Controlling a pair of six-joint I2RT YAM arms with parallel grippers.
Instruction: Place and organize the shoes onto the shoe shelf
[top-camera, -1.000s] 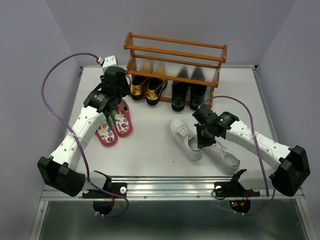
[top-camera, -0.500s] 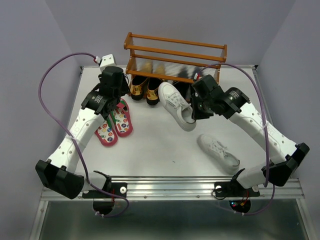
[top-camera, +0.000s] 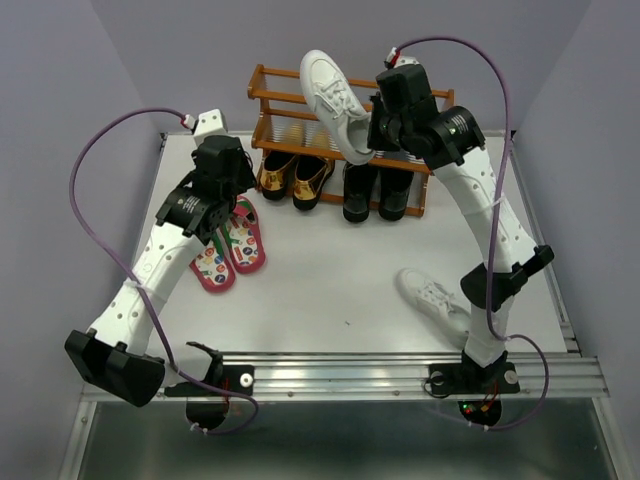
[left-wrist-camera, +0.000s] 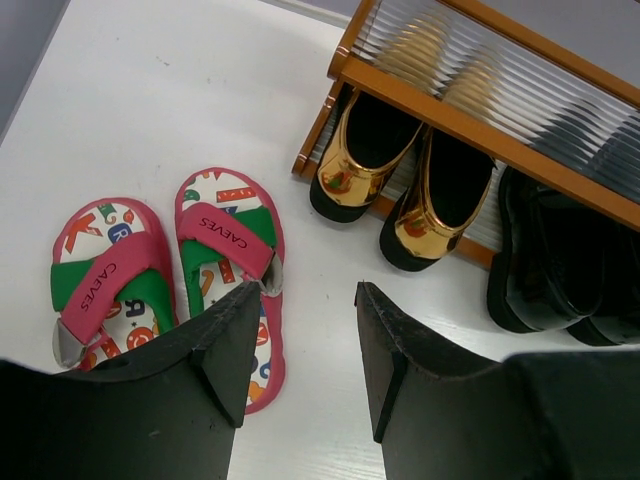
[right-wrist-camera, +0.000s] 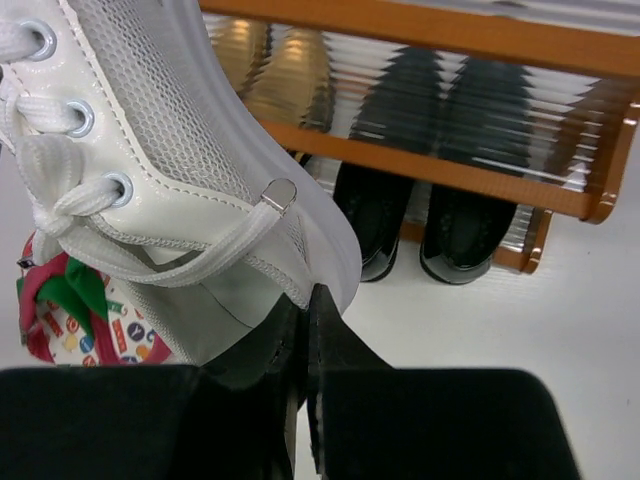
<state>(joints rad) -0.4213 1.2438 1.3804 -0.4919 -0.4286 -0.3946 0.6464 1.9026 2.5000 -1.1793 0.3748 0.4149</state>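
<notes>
Your right gripper (right-wrist-camera: 305, 300) is clenched on the heel rim of a white lace-up sneaker (top-camera: 335, 95). It holds the sneaker in the air over the top rails of the two-tier orange-brown wooden shoe shelf (top-camera: 285, 99), toe pointing left. The shelf stands along the far edge of the white tabletop (top-camera: 320, 290). On its lower tier, shiny gold loafers (top-camera: 295, 178) fill the left half and low black shoes (top-camera: 375, 190) the right.

Your left gripper (left-wrist-camera: 305, 300) is released, fingers parted and holding nothing. It hangs over the pink flip-flops with patterned footbeds (top-camera: 230, 245), which lie near the left edge. The second white sneaker (top-camera: 432, 300) lies toward the near right corner. Open tabletop runs between it and the flip-flops.
</notes>
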